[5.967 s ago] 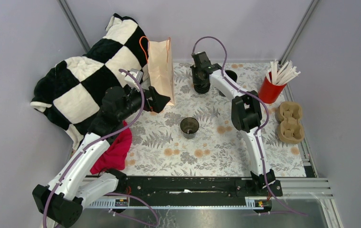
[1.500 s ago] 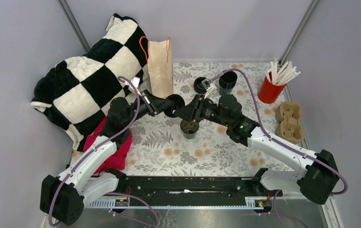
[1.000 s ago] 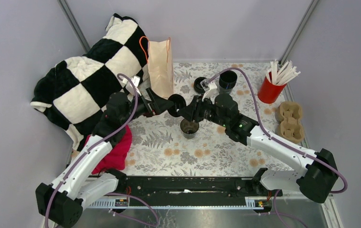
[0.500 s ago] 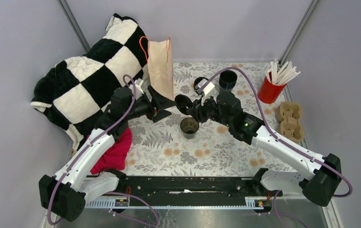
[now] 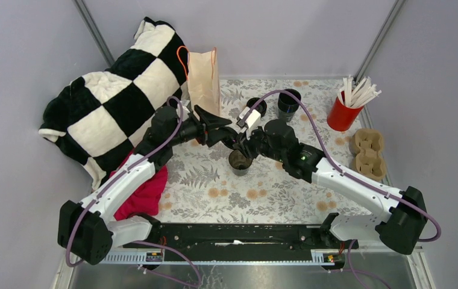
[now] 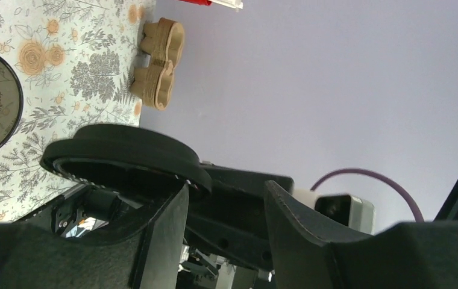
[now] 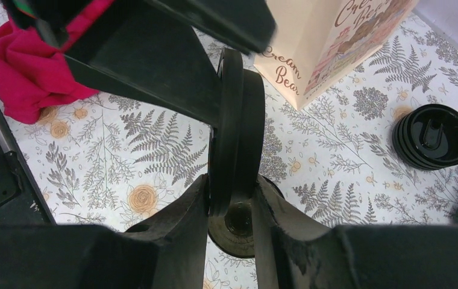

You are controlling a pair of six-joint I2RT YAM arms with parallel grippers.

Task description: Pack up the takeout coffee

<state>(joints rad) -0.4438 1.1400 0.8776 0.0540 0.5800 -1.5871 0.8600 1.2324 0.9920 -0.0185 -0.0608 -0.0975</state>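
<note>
- Right wrist view: my right hand (image 7: 231, 191) pinches the lid (image 7: 234, 120) edge-on above the open cup (image 7: 236, 229).
- My left hand (image 6: 225, 194) is open, just beside the lid.
</note>
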